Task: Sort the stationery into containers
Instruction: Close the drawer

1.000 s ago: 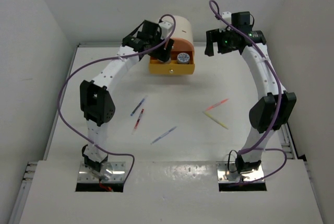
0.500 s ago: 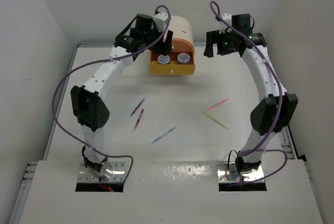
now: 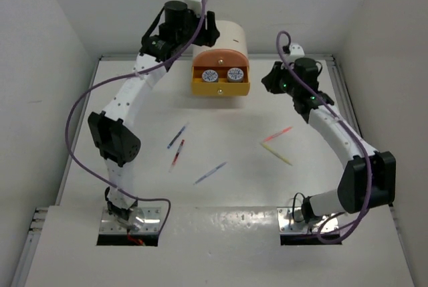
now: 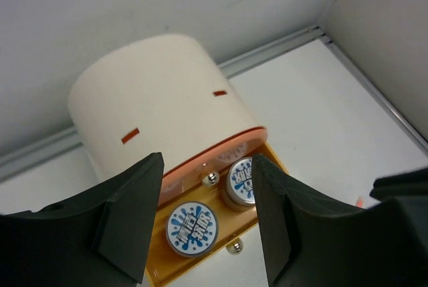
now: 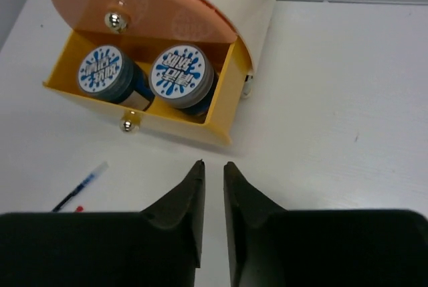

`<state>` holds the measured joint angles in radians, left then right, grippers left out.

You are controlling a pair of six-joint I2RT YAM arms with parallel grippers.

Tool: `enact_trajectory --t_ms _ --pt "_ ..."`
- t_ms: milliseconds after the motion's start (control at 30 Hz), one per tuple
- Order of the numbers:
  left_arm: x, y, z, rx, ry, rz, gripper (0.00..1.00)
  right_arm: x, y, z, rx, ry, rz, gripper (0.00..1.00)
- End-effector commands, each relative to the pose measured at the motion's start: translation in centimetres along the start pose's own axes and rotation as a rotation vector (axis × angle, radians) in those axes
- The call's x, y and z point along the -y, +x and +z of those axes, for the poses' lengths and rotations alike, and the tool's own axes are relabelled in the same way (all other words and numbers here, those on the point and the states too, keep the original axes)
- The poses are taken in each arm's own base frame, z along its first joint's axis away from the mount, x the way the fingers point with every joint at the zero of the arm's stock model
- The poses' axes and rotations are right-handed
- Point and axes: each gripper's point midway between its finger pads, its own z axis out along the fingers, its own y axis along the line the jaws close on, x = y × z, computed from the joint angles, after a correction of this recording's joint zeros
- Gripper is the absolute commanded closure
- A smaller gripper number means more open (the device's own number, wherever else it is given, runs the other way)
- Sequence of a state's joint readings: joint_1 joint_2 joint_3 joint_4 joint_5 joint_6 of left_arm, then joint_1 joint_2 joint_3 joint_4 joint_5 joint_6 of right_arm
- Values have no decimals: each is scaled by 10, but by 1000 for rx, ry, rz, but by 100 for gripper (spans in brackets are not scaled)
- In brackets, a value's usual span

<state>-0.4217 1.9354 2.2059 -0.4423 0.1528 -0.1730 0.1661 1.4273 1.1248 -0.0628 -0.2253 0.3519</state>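
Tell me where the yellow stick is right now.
In the top view, the yellow stick lies right of center on the table, its upper end meeting the pink stick.
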Motion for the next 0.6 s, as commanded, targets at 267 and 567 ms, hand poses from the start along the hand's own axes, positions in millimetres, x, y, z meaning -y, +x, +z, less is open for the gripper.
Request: enact_trajectory --t_ms 267,567 --pt "-12 40 75 59 -145 -172 38 -68 6 18 383 -28 -60 97" --pt "-10 75 85 -28 -36 -162 37 -99 44 49 488 -201 -134 94"
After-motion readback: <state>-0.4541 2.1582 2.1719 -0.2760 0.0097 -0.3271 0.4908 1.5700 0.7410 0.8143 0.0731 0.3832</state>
